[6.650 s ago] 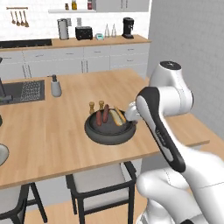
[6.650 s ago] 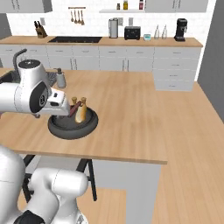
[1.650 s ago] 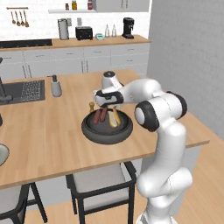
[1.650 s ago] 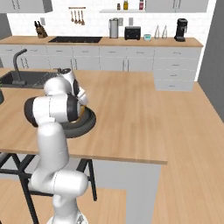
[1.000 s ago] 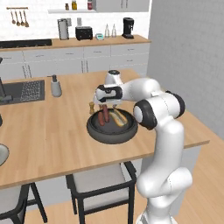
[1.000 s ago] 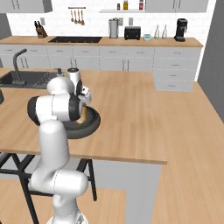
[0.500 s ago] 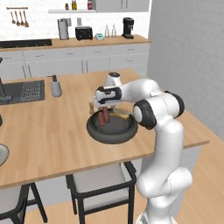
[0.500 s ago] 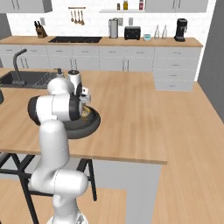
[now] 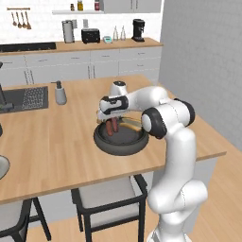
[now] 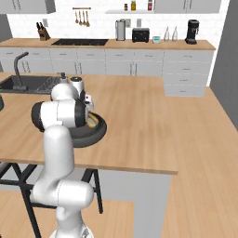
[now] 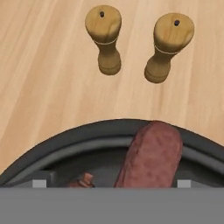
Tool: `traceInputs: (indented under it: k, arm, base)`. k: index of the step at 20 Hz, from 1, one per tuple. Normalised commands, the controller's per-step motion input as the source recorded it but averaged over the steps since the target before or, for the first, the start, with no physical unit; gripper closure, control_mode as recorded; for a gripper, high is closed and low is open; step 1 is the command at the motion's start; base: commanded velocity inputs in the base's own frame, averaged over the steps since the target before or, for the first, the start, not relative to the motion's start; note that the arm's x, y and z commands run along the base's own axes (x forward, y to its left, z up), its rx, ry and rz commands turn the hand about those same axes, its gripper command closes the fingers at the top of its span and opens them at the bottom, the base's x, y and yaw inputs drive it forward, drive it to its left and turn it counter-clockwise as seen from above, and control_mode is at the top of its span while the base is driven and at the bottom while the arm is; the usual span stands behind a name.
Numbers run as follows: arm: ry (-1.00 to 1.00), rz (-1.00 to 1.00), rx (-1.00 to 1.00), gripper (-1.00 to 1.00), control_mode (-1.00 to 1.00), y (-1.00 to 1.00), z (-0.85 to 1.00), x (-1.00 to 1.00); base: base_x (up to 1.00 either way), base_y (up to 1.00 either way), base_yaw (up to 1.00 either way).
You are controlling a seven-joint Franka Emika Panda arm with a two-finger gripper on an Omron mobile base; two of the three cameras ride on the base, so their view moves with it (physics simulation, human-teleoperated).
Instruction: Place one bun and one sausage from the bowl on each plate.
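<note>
Tool (image 9: 110,119): I see it low over the bowl (image 9: 119,140); I cannot tell how its jaws stand.
Sausage (image 11: 151,155): leans on the bowl's rim.
Bun (image 9: 132,124): in the bowl.
Shakers (image 11: 104,38): two on the worktop (image 9: 56,137) beyond the bowl.
Writing: I read none.

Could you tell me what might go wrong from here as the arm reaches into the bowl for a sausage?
1. The sausage leans on the bowl rim, so the closing jaws may roll it rather than catch it.
2. Two wooden shakers stand just beyond the rim; a wide swing outward could knock them over.
3. The bun lies close beside the sausages, so it might be nudged or pinched along.
</note>
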Motion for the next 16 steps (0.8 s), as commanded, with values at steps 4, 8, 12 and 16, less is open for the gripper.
traceInputs:
  k: [4,8,12,16]
  arm:
    - [0.00,0.00,0.00,1.00,-1.00,0.00,-0.20,0.00]
    - [-0.01,0.00,0.00,1.00,-1.00,0.00,-0.02,-0.07]
    - [-0.04,0.00,0.00,1.00,-1.00,0.00,0.06,-0.23]
    - [-0.28,0.00,0.00,1.00,-1.00,-0.13,0.93,-0.85]
  base:
    - [0.00,0.00,0.00]
    - [0.00,0.00,0.00]
    - [0.00,0.00,0.00]
    - [0.00,0.00,0.00]
